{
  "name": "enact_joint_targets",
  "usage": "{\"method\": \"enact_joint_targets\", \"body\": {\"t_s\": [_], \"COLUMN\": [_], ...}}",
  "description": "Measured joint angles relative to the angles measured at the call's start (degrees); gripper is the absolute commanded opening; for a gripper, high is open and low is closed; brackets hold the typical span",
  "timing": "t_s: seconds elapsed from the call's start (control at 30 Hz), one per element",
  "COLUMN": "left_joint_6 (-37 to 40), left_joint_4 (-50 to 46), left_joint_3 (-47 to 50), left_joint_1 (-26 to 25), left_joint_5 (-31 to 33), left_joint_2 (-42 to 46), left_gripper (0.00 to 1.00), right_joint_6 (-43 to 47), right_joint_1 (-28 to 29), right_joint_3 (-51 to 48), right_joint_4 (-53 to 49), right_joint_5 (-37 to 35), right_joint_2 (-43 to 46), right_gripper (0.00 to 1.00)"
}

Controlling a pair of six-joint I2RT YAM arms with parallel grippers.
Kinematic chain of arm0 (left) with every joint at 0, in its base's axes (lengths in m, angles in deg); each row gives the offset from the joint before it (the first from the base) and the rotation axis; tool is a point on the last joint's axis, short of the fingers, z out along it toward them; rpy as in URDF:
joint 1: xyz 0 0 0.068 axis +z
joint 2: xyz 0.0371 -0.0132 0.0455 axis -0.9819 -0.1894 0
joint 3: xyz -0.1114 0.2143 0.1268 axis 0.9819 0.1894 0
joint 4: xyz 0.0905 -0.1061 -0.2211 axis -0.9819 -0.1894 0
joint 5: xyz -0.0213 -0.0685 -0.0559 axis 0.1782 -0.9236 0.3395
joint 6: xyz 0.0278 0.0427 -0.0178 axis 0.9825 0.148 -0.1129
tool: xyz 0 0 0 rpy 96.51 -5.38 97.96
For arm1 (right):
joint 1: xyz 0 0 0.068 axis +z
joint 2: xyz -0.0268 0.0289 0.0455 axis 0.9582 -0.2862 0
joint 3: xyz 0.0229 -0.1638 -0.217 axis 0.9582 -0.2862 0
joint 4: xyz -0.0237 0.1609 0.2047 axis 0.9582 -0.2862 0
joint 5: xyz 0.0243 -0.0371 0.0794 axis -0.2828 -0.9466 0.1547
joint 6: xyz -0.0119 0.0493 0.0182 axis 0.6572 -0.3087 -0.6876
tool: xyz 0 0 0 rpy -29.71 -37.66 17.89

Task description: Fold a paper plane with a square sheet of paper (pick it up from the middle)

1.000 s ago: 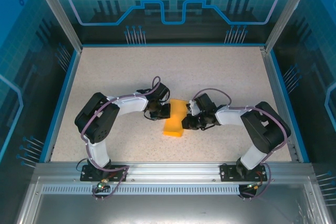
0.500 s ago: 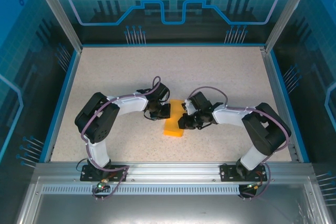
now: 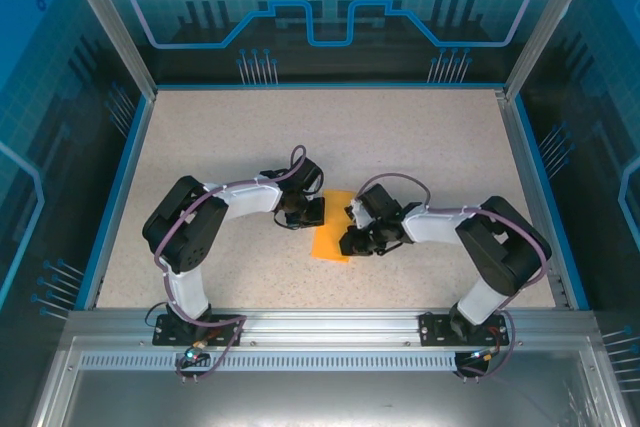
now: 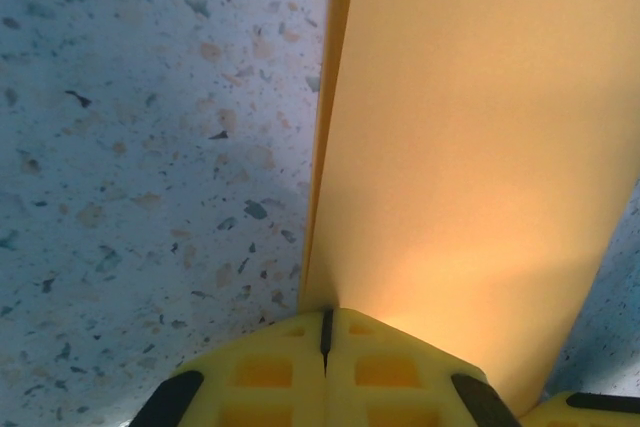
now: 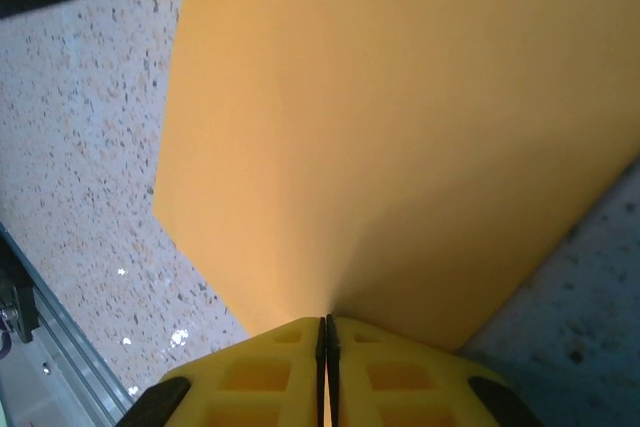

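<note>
The square sheet of paper (image 3: 328, 244) is bright orange and lies folded into a narrower flat piece on the speckled table, between my two grippers. My left gripper (image 3: 310, 213) sits at the middle of the paper's left edge. In the left wrist view its yellow fingers (image 4: 270, 372) are shut, with the paper's edge (image 4: 470, 147) running into the seam between them. My right gripper (image 3: 352, 238) reaches over the paper from the right. Its fingers (image 5: 395, 377) are pressed together on the orange sheet (image 5: 400, 117), which lies flat beneath them.
The speckled tabletop (image 3: 400, 137) stretches wide behind the arms. A blue rim (image 3: 120, 187) and glass walls enclose it. An aluminium rail (image 3: 320, 322) with both arm bases runs along the near edge.
My right gripper has moved left and slightly nearer, carrying its edge of the paper over the sheet, so less orange shows. The left gripper has stayed put.
</note>
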Motion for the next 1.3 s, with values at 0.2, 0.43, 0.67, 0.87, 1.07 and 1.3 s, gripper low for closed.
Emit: {"method": "enact_joint_targets", "body": {"t_s": [0.2, 0.43, 0.67, 0.87, 1.07, 1.3], "left_joint_6": [0.3, 0.8, 1.3, 1.3, 1.4, 1.5], "left_joint_4": [-0.4, -1.4, -1.7, -1.7, -1.7, -1.7], "left_joint_3": [-0.4, -1.1, -1.4, -1.4, -1.4, -1.5], "left_joint_1": [0.0, 0.0, 0.0, 0.0, 0.0, 0.0], "left_joint_5": [0.0, 0.0, 0.0, -0.1, -0.2, -0.2], "left_joint_2": [-0.2, -0.6, -0.7, -0.7, -0.7, -0.7], "left_gripper": [0.05, 0.05, 0.05, 0.05, 0.05, 0.05], "right_joint_6": [-0.7, -0.7, -0.9, -2.5, -3.3, -3.2], "right_joint_1": [0.3, 1.0, 1.4, 1.4, 1.4, 1.6], "right_joint_3": [-3.2, -5.9, -5.6, -0.7, 2.1, -1.2], "right_joint_4": [1.2, -0.3, -7.3, -4.7, 0.7, 2.5], "right_joint_5": [0.0, -0.7, -1.7, -2.5, -2.3, -1.9], "right_joint_2": [2.5, 5.9, 10.2, 9.4, 2.3, 0.9], "right_gripper": [0.12, 0.12, 0.12, 0.12, 0.12, 0.12]}}
